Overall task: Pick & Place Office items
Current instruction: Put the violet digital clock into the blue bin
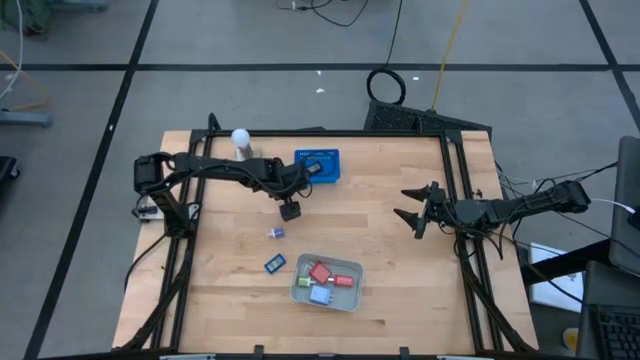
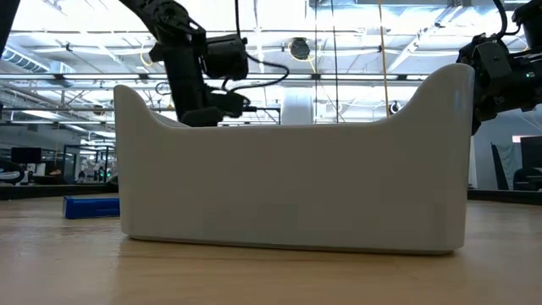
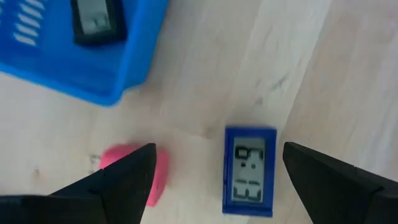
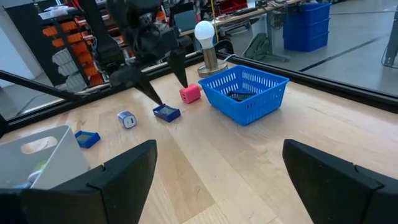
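The grey tray (image 1: 327, 285) sits nearest on the counter (image 1: 400, 250), holding red, green and blue pieces (image 1: 320, 272). Just beyond it lie a blue piece (image 1: 275, 264) and a small purple piece (image 1: 277, 233). The left claw (image 3: 214, 180) hangs wide over a blue clock (image 3: 249, 170), which shows digits, with a pink piece (image 3: 134, 174) just beside it. Farther off are the blue basket (image 1: 322, 166), with a dark item inside, and a white light bulb. The right claw (image 1: 410, 207) waits wide at the counter's right side, empty.
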Tool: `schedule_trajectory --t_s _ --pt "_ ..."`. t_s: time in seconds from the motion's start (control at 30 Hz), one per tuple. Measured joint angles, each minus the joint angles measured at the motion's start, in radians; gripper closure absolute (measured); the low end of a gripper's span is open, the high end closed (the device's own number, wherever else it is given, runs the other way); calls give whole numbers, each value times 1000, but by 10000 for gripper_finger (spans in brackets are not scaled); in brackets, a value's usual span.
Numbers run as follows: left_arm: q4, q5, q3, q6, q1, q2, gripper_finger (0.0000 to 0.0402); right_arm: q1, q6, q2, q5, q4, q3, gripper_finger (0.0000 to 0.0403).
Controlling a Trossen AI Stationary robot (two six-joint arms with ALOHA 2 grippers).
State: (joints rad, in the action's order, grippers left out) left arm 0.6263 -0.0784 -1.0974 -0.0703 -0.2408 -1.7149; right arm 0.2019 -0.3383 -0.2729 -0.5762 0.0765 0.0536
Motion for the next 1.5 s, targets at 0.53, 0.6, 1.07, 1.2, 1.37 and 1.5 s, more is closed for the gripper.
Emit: schedule_trajectory --t_s 0.53,0.6,1.07,1.2,1.37,1.5 --pt "-110 0 96 -37 74 0 48 0 10 0 0 2 0 64" --pt "-110 0 106 -38 73 0 48 0 10 0 0 2 0 64" --pt "-181 36 155 -14 71 0 48 0 10 0 0 22 0 64" --pt "-191 36 155 17 68 0 48 0 10 0 0 24 0 64" --pt "-194 81 155 23 31 0 48 0 8 0 -3 25 0 64" --pt "-218 107 155 24 -3 0 48 0 6 0 -3 25 0 64"
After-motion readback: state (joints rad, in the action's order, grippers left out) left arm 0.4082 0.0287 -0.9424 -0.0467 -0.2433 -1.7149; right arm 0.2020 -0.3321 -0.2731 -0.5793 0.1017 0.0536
